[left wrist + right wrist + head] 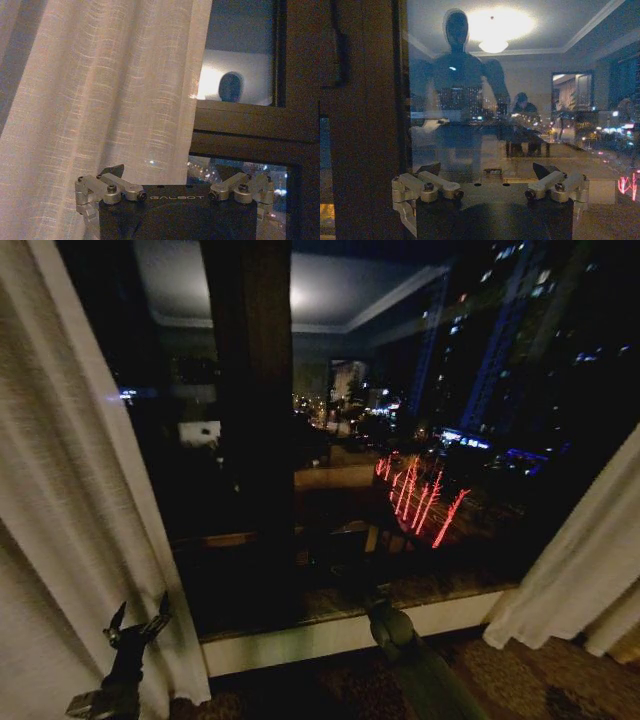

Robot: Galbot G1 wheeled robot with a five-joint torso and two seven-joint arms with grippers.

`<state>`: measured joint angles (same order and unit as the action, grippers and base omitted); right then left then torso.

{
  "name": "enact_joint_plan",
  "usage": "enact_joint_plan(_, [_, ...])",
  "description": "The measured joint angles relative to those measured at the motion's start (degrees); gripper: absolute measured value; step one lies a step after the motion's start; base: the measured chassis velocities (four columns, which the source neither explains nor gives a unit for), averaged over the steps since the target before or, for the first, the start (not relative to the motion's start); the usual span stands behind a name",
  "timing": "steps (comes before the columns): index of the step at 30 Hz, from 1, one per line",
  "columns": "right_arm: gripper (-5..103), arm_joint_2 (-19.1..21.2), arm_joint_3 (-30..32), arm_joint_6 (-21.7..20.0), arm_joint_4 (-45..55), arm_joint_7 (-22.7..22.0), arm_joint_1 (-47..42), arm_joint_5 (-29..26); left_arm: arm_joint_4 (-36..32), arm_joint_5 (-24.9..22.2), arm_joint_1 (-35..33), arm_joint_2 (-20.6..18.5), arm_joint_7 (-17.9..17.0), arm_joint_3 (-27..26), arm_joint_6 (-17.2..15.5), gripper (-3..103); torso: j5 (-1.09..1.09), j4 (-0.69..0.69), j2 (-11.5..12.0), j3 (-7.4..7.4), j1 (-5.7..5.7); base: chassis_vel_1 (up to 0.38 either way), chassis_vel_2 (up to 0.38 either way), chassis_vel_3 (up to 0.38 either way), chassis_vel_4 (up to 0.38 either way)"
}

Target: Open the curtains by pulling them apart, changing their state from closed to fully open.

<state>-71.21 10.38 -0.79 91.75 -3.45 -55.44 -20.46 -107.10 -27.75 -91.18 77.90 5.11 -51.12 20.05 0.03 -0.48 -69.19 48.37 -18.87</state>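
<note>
The curtains hang drawn apart. The left sheer cream panel (70, 500) is bunched at the left edge of the window, and the right panel (590, 560) hangs at the far right. My left gripper (140, 625) is low beside the left panel's inner edge, open and holding nothing. The left wrist view has that panel (100, 90) just ahead of the open left gripper (172, 175), not between its fingers. My right gripper (380, 605) is low at the middle, in front of the bare glass. In the right wrist view it (487, 170) is open and empty.
Dark night glass with city lights spans the gap between the panels. A thick dark window post (250, 390) stands left of centre. A pale sill (330, 632) runs below the glass, with patterned carpet (520, 680) beneath. The glass reflects the robot (457, 60) and a lit ceiling.
</note>
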Motion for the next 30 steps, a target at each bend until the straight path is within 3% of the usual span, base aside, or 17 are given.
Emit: enact_joint_plan(30, [100,-0.03,-0.04,0.00,0.00,0.02,0.00,0.00,0.00,0.00,0.00,-0.01,-0.01,-0.04,0.00,100,-0.03,0.02,0.00,0.00,-0.01,0.026,0.028,-0.024,-0.024])
